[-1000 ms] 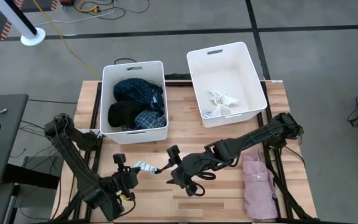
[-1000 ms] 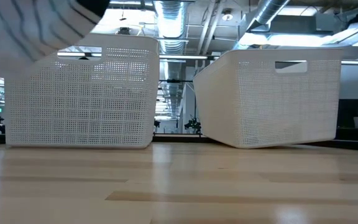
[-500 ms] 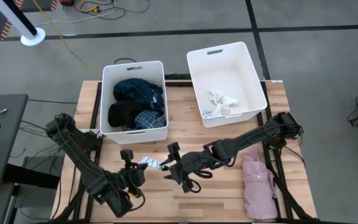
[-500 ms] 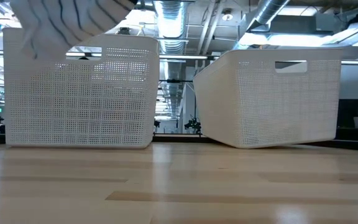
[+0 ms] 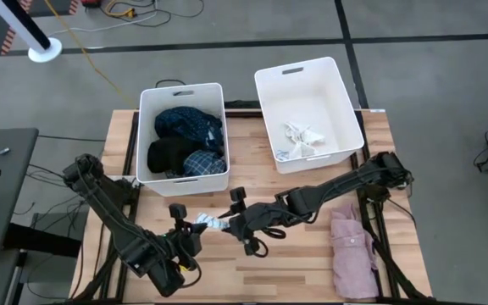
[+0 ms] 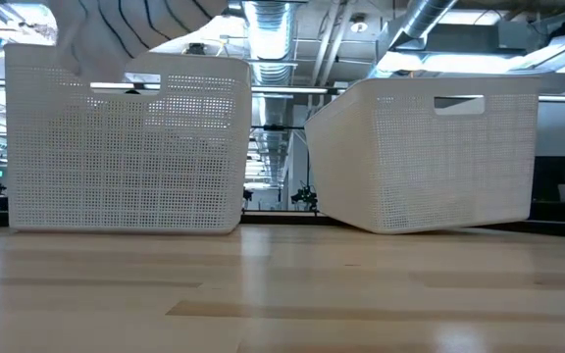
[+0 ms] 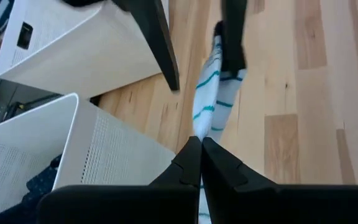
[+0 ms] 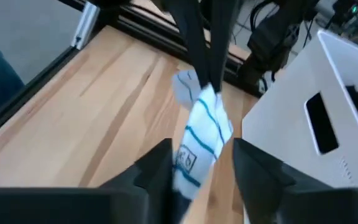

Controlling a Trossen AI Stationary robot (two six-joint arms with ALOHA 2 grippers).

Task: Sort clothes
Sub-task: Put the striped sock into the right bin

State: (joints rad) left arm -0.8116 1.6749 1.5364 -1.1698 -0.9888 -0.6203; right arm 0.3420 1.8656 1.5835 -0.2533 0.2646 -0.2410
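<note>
A blue-white striped garment (image 5: 210, 223) hangs in the air between my two grippers, above the table's near middle. My left gripper (image 5: 185, 229) is shut on one end of it. My right gripper (image 5: 235, 222) stands open at the other end, one finger on either side of the cloth (image 8: 201, 134). A blurred part of the striped cloth (image 6: 135, 15) shows at the top left of the low view. A pale pink garment (image 5: 352, 250) lies flat on the table near the right edge. My left gripper pinches one end of the striped garment (image 7: 201, 127) between its two fingertips (image 7: 188, 155). The fingers slant downward and lie along the cloth. The garment is lifted clear of the table and runs off toward my right gripper. My right gripper has one finger (image 7: 232, 31) close to the garment's other end, and whether it touches I cannot tell. Its other finger (image 7: 163, 56) stands apart.
The left white bin (image 5: 181, 89) holds navy patterned (image 5: 189, 123), black (image 5: 168, 155) and blue plaid (image 5: 203, 163) garments. The right white bin (image 5: 299, 68) holds a white garment (image 5: 303, 140). Bare wood (image 5: 295, 267) lies near the front edge.
My left gripper has risen and gone toward the table's right with the striped garment, which has lifted higher. My right gripper has come down and toward the bins, so that the garment's free end now lies between its fingers.
</note>
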